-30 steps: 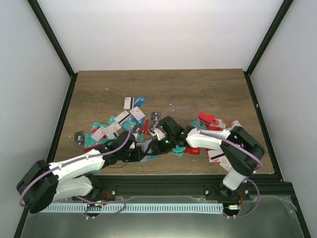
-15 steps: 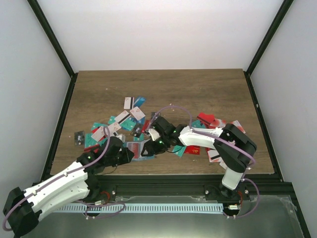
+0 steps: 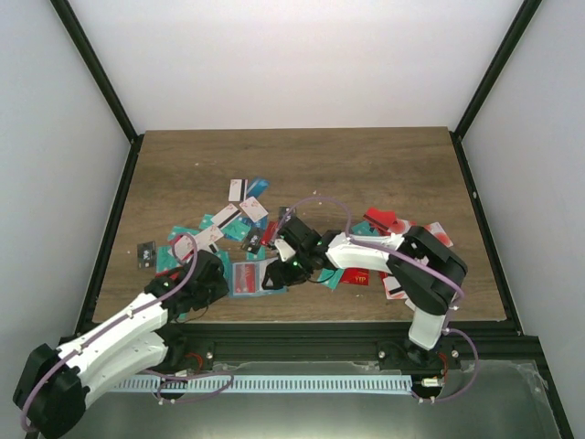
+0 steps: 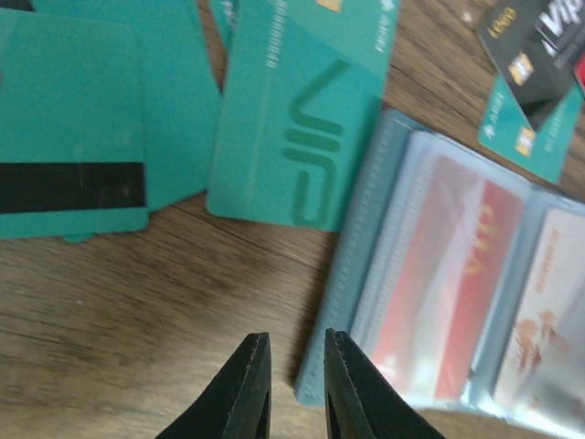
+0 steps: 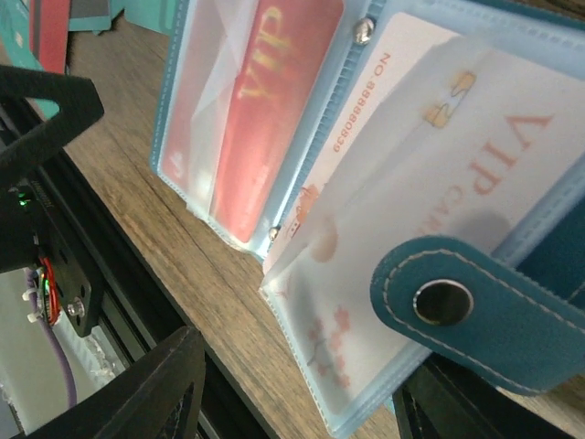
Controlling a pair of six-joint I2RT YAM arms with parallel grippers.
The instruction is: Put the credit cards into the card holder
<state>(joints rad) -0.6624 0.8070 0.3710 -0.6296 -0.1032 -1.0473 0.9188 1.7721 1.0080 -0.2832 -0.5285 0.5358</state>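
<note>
The card holder (image 3: 254, 277) lies open on the table near the front edge, with its clear sleeves facing up. A red VIP card (image 5: 274, 101) and a white VIP card (image 5: 475, 165) sit in the sleeves. The teal clasp tab (image 5: 457, 306) lies over the white one. My right gripper (image 3: 281, 267) is open wide over the holder's right half (image 5: 306, 357); one finger is tucked under its edge. My left gripper (image 3: 212, 279) is just left of the holder's edge (image 4: 366, 265), slightly open and empty (image 4: 297, 340). Loose teal cards (image 4: 302, 128) lie ahead of it.
Several loose cards (image 3: 228, 224) in red, teal, white and black spread left and behind the holder. More red and white cards (image 3: 384, 224) lie under and beside the right arm. A lone black card (image 3: 146, 252) lies far left. The table's front edge (image 5: 137, 274) is close.
My left gripper has drawn back to the left, off the card holder. The holder now lies open and in plain sight. My right gripper has stayed nearly in place over it.
</note>
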